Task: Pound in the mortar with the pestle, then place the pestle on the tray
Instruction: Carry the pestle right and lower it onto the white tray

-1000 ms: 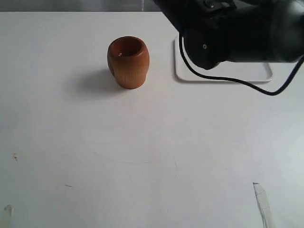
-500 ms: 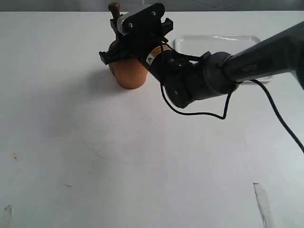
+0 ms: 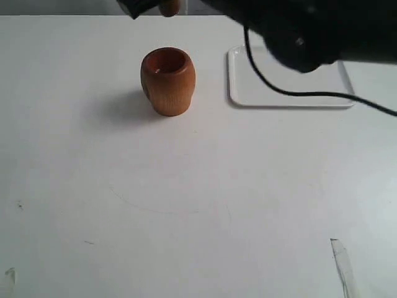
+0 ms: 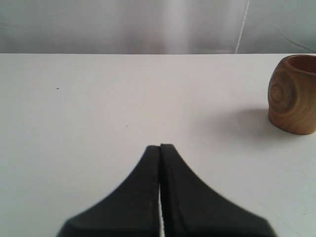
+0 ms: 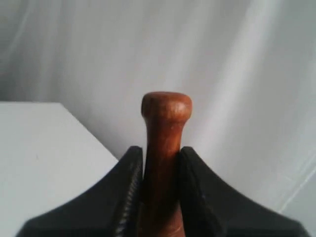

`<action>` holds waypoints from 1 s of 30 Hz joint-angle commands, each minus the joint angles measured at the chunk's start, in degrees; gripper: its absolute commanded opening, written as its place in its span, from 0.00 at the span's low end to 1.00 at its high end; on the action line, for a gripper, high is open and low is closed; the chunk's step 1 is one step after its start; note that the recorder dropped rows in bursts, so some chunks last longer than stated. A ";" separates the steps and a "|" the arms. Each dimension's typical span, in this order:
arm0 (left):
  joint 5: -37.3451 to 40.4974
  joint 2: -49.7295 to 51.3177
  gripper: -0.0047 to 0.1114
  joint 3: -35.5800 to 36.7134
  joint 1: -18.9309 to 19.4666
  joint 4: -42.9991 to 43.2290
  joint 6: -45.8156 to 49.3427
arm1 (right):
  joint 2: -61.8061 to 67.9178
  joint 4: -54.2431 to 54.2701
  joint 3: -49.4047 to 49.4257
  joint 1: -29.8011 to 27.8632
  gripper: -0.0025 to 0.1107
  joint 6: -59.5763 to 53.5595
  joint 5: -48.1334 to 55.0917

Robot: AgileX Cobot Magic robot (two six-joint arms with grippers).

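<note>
The orange-brown mortar [image 3: 167,81] stands upright on the white table, its hollow empty; it also shows as the mortar [image 4: 294,94] in the left wrist view. Up at the picture's top edge, above and behind the mortar, a bit of the pestle [image 3: 169,7] peeks out of my right gripper [image 3: 155,6]. In the right wrist view my right gripper [image 5: 161,153] is shut on the pestle [image 5: 165,143], knob end sticking out past the fingers. The white tray [image 3: 288,87] lies right of the mortar, partly behind the right arm. My left gripper [image 4: 160,147] is shut with nothing in it.
The black right arm [image 3: 310,31] and its cable [image 3: 291,93] hang over the tray. A strip of clear tape [image 3: 342,264] lies near the front right corner of the table. A grey curtain backs the table.
Half a second ago my right gripper held the pestle down in the mortar. It has since risen to the top edge of the exterior view, and the mortar stands uncovered.
</note>
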 commanded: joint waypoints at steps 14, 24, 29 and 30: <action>-0.17 -0.07 0.04 0.03 -0.44 -0.42 -0.47 | 1.98 -26.75 0.13 -18.64 0.02 -15.23 55.13; -0.17 -0.07 0.04 0.03 -0.44 -0.42 -0.47 | 24.85 -12.36 -21.78 -25.56 0.02 -20.38 66.60; -0.17 -0.07 0.04 0.03 -0.44 -0.42 -0.47 | 29.25 -8.69 -27.22 -25.67 0.02 -24.24 68.10; -0.17 -0.07 0.04 0.03 -0.44 -0.42 -0.47 | 29.53 -8.80 -27.53 -25.67 0.02 -24.24 66.96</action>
